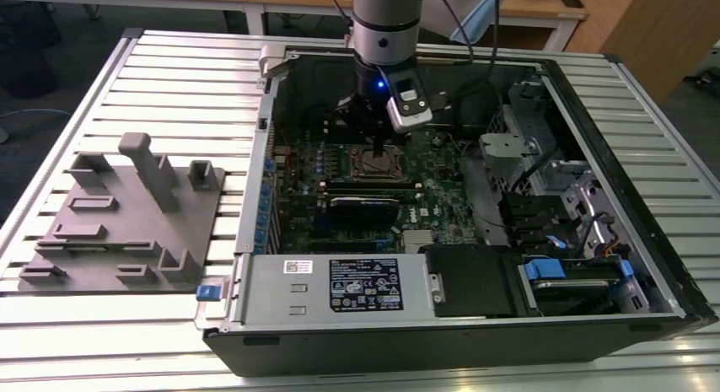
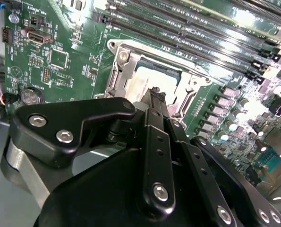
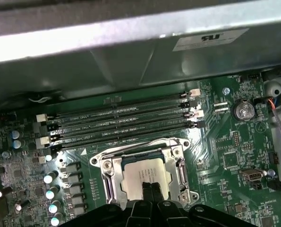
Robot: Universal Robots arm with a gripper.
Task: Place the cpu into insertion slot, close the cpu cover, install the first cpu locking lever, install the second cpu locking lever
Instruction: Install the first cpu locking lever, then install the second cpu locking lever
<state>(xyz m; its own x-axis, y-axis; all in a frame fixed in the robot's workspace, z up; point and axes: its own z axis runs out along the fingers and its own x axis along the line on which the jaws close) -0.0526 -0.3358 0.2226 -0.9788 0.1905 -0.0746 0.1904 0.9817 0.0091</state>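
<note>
The cpu (image 3: 139,176) lies flat in the insertion slot (image 1: 377,163) on the green board, its pale metal top facing up. The silver cpu cover (image 3: 110,174) lies down around it as a frame. My gripper (image 3: 149,186) hangs straight over the socket, its two black fingers pressed together and shut, with nothing visible between them. Their tips stand at or just above the chip's top, near one edge of it. In the second wrist view the gripper (image 2: 155,92) points at the cpu (image 2: 139,81) inside the cover (image 2: 115,78). The gripper (image 1: 377,147) stands inside the open computer case.
Long black memory slots (image 3: 121,124) run beside the socket, with the case wall (image 3: 131,61) behind them. A coin battery (image 3: 244,110) sits on the board. A labelled grey box (image 1: 337,284) and a drive cage (image 1: 562,206) fill the case front. A grey fixture plate (image 1: 124,228) lies at the exterior view's left.
</note>
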